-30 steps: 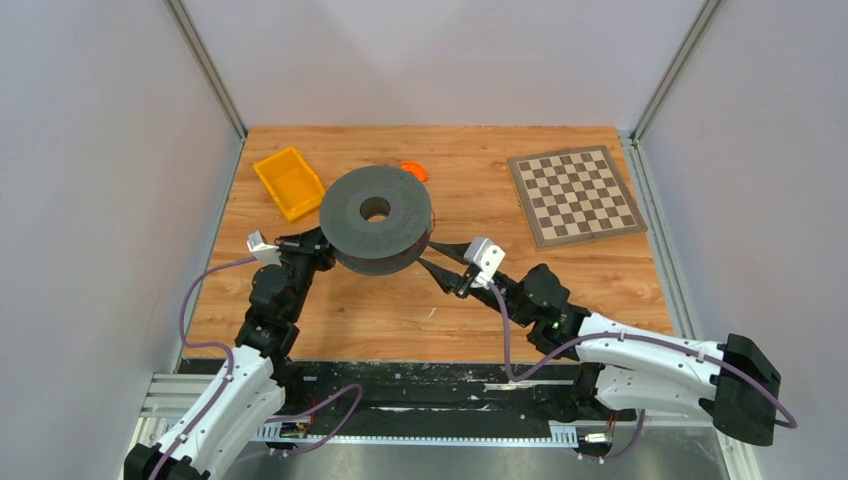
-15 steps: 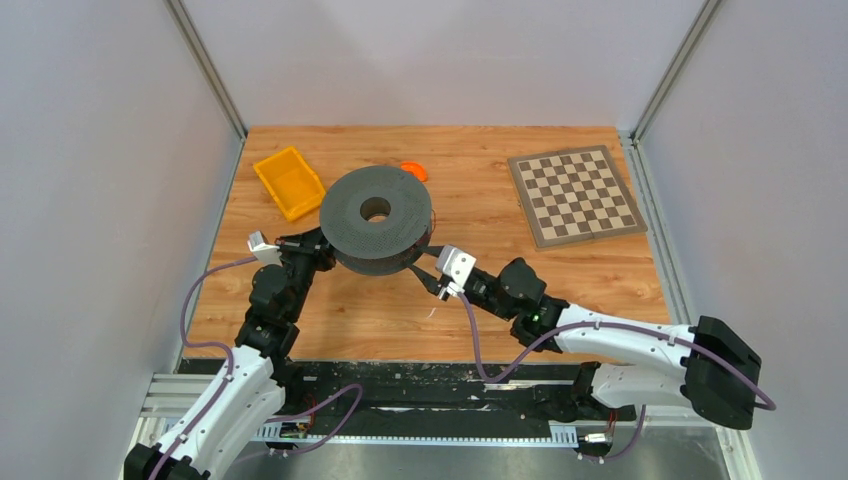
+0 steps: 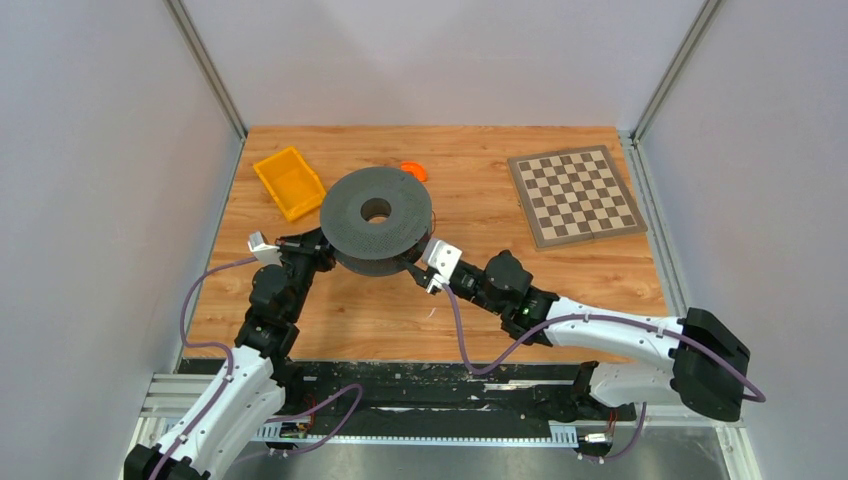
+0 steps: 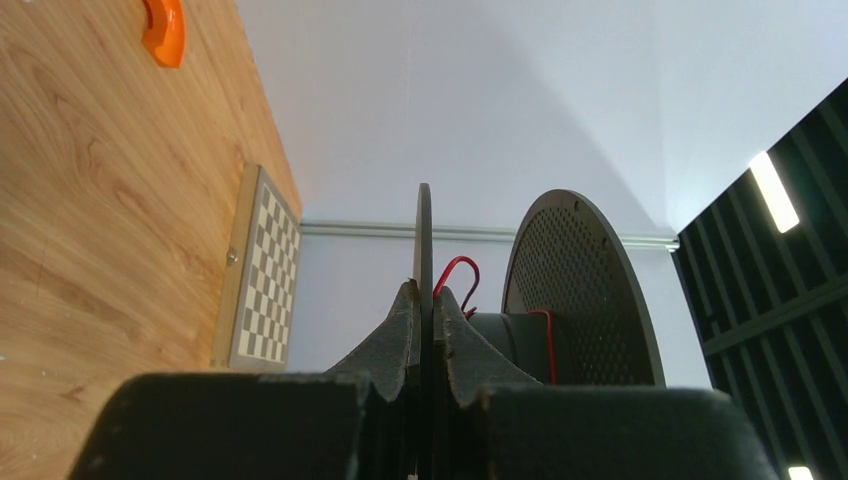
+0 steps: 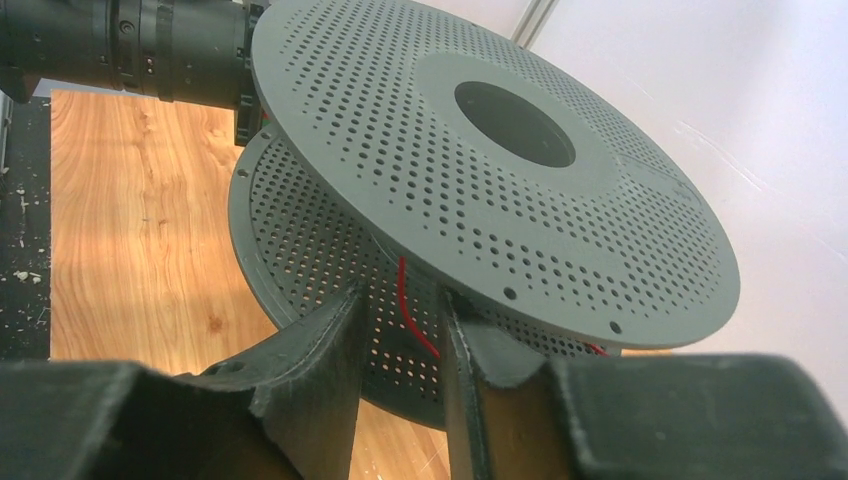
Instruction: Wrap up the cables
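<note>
**Wrapping in progress.** Held above the table (image 3: 600,290) we see a dark perforated spool (image 3: 350,215) left of centre, its hub hole facing up, set between the two arms. A checkerboard (image 3: 574,194) lies well apart at the far right, and a yellow bin (image 3: 288,183) sits near the spool's far left side.

The left gripper (image 4: 424,300) is clamped on the thin rim of one flange, and we judge that it is steadying the spool. The right gripper (image 5: 400,320) points into the slot between the flanges with its fingers parted. We cannot tell whether they touch anything.

A small orange piece (image 3: 413,170) rests just beyond the spool.

The wire (image 5: 403,290), thin and red, lies inside the spool. The right wrist view shows a strand running down by the hub, in line with the gap between the right fingers. The left wrist view shows a loop standing up between the flanges.

We judge the task to be partly done. Some wire is on the hub, but in slack strands rather than tight turns. We see no loose wire on the table, and how much remains to be wound is hidden.
</note>
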Controlling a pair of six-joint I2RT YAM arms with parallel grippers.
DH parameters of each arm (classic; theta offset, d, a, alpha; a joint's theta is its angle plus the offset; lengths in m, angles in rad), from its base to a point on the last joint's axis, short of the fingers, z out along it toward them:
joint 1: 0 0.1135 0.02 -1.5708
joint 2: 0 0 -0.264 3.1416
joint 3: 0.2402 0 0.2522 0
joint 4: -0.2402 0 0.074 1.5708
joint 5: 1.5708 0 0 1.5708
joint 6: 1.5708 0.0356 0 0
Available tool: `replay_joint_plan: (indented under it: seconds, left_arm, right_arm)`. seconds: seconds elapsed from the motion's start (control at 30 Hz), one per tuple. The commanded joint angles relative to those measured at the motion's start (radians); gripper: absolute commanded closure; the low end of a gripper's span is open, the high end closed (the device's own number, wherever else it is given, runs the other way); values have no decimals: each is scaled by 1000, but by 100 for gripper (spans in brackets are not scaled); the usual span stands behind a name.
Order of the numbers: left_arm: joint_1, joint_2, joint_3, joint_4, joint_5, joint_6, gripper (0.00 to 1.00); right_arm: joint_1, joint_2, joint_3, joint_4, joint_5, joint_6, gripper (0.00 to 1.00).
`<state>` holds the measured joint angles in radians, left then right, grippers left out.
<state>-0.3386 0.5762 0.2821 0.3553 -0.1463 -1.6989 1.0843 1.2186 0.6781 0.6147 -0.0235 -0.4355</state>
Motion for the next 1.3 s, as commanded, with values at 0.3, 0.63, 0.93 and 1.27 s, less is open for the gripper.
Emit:
replay_joint_plan:
  seconds: [0.3, 0.63, 0.93, 1.27]
  left_arm:
    - [4, 4, 38, 79, 11, -31, 100]
    - [5, 18, 30, 100, 26, -24, 100]
    - [4, 0, 9, 111, 6, -14, 100]
    - [5, 20, -1, 146, 34, -25, 100]
  right_arm:
    - [38, 115, 123, -1, -1, -51, 100]
    - [86, 261, 223, 49, 67, -81, 100]
    - [95, 385, 298, 119, 302, -2, 100]
    - [95, 512, 405, 104, 587, 49, 100]
